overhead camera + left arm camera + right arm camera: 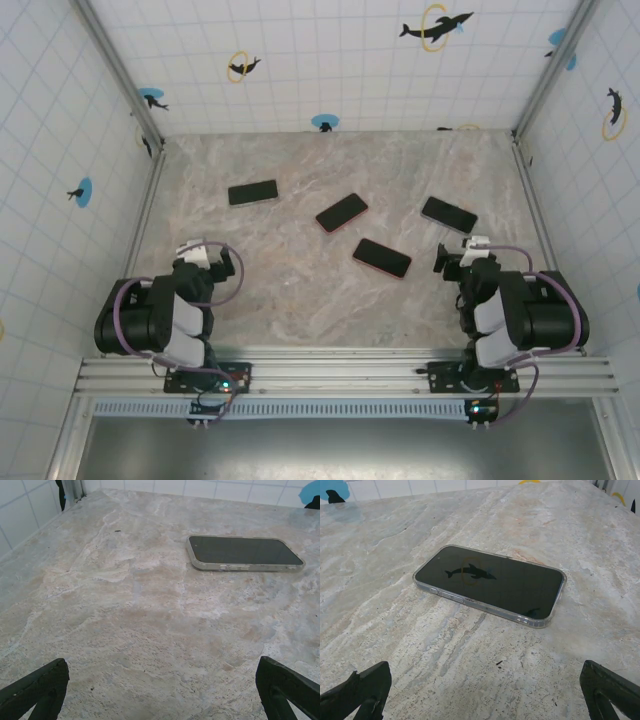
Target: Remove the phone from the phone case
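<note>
- The left end effector (222, 260) hovers low over the near-left part of the table (300, 300), its jaws spread wide and holding nothing; in its wrist view the two dark fingers (35, 690) sit at the bottom corners with bare stone between them.
- The right end effector (460, 256) hangs over the near-right side, equally wide open and empty.
- Ahead of the left one, well apart, the far-left phone (245, 551) lies flat, screen up, in a clear case.
- Near the front of the right one, the far-right phone (490, 584) lies flat in a clear case too, a dolphin mirrored in its dark glass.
- Between these, around mid-table, two red-edged phones (342, 212) lie face up and apart from each other.
- Tiled walls (330, 60) with dolphin stickers enclose the table.
</note>
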Controlling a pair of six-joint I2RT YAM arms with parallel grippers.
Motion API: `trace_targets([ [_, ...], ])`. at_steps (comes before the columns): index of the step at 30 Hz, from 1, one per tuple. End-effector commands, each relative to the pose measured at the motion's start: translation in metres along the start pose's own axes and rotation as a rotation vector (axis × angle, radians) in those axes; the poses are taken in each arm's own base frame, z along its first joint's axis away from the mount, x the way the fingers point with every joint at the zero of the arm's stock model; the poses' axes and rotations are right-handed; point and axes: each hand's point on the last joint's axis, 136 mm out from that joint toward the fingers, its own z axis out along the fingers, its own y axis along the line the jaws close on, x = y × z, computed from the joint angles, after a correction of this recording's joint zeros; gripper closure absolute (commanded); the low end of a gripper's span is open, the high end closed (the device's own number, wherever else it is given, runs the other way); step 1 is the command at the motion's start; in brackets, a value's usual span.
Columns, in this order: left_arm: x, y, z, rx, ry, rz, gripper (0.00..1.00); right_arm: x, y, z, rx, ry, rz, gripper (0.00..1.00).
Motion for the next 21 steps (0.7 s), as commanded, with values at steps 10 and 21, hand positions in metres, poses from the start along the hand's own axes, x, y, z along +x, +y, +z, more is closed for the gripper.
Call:
trace_targets([
  [10,0.001,0.003,0.001,-0.012,0.005,-0.015,0.02,0.003,-0.002,-0.001,0.009,0.003,0.002,0.01],
  [21,-0.011,-0.01,0.014,0.057,0.062,0.011,0.02,-0.005,0.0,-0.002,-0.017,-0.011,0.015,0.01],
])
